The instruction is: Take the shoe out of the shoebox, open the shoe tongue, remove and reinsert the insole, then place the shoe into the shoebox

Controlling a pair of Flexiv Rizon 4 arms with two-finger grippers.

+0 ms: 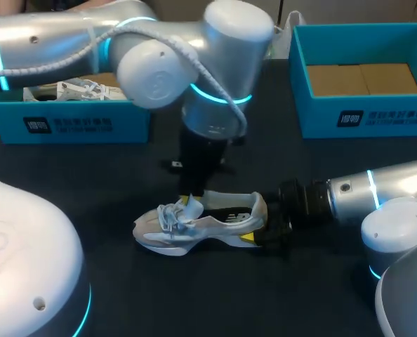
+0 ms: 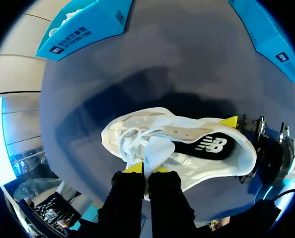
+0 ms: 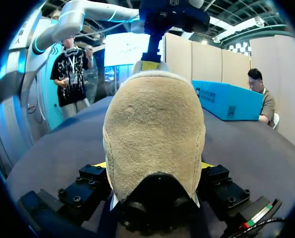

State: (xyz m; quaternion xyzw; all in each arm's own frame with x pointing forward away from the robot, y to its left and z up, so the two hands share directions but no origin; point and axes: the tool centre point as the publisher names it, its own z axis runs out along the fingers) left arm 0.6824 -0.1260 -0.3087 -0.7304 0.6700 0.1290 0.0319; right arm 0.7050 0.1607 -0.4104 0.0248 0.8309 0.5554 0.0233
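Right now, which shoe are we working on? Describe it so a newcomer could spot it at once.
On the dark table, in front of the two teal shoeboxes, a white shoe lies in the open. The left gripper pinches its tongue and the right gripper clamps its heel. The only other shoe sits inside the left shoebox, untouched.

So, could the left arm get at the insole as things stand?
Probably not yet. Its jaws are shut on the tongue, so they are occupied. The insole lies uncovered in the opening of the shoe just ahead of them, so the way looks free once the tongue is released.
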